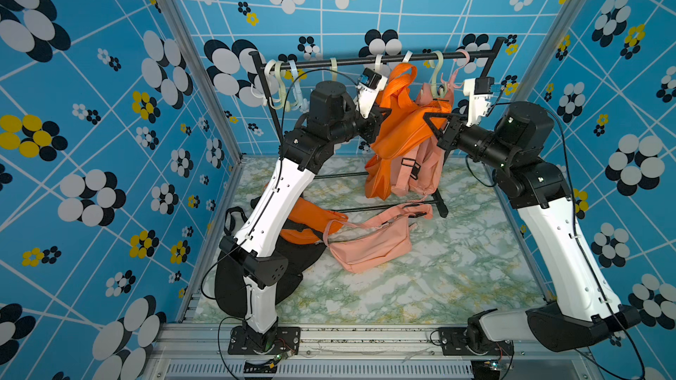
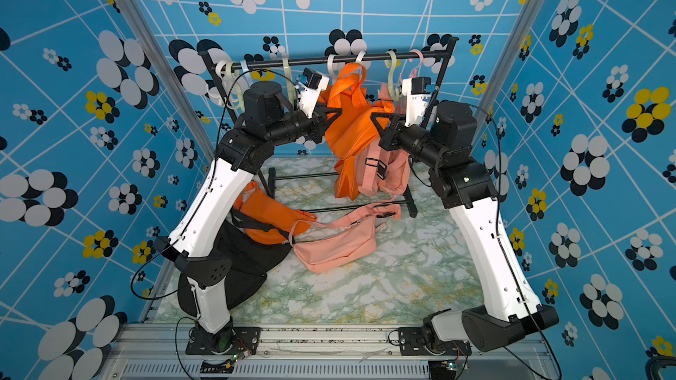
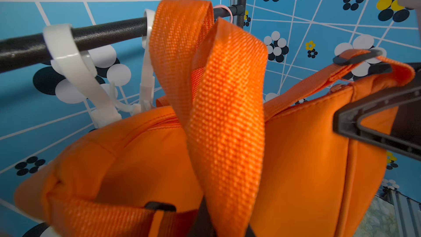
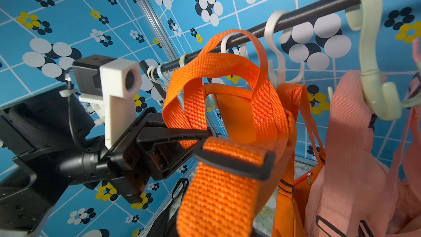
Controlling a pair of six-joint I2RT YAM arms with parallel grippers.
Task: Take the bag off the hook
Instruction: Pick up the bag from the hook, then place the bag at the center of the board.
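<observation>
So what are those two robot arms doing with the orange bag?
They're working on getting the orange bag off the rack. The left gripper is pinched shut on its strap, and the right gripper is shut on the bag from the other side. The strap's loop is up by the rail, beside a white hook; I can't tell if it's free. A pink bag lies on the table.
</observation>
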